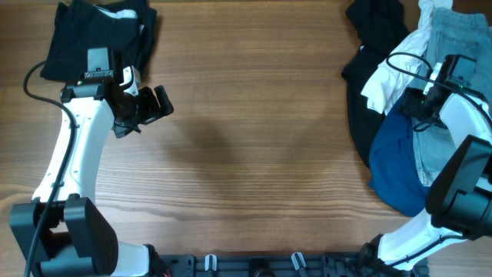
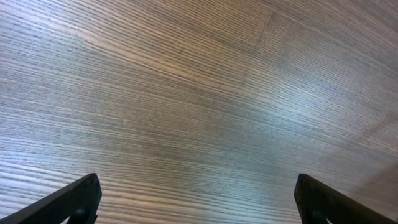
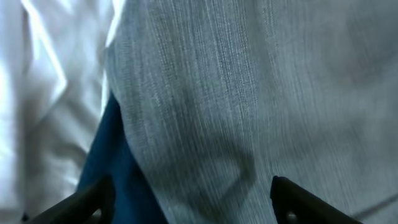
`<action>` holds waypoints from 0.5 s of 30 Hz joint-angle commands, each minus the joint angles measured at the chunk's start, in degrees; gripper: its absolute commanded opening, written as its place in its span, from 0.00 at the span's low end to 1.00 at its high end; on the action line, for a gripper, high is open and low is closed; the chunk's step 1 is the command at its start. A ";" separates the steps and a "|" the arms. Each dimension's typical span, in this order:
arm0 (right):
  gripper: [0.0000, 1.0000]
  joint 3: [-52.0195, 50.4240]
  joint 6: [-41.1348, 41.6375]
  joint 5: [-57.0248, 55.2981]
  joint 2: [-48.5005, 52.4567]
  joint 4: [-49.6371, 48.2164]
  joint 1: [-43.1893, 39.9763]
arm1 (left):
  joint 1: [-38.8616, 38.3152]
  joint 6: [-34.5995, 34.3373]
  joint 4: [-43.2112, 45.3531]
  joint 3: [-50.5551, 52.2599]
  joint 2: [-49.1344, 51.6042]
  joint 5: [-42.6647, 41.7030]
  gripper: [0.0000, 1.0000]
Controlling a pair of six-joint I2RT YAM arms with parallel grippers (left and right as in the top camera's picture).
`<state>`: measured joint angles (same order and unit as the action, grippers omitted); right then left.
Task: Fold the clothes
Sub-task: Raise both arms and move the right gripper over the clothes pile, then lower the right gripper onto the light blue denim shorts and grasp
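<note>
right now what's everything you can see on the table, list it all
black pile: 1, black with a white bit showing, far left corner
black fabric: 1, black, far right, running down the heap's inner edge
white fabric: 1, white, right heap, beside the blue
deep-blue fabric: 1, deep blue, near end of the right heap
pale denim: 1, faded pale blue, far right, on top of the heap
table: 1, brown wood grain, under everything
left arm: 1, white and black, left side, jaws open over bare wood
right arm: 1, white and black, right side, jaws open just over the denim
</note>
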<state>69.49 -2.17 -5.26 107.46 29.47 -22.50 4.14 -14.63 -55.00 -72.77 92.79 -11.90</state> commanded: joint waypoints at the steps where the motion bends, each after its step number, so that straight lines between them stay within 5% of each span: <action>1: 0.68 1.16 0.85 -0.98 2.40 -0.74 -0.28 | 0.20 0.74 0.17 -0.74 0.17 -0.72 1.00; 12: 0.06 1.18 2.89 -1.14 2.29 -1.57 -0.28 | 0.22 0.74 1.05 -0.74 0.17 -0.72 0.99; 15: 0.04 1.18 4.13 0.24 0.94 -1.38 -0.28 | 0.20 0.74 1.44 -0.74 0.17 -0.72 0.93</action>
<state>69.49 0.03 -5.82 109.10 28.03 -22.65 4.14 -14.61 -54.11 -72.77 92.79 -11.90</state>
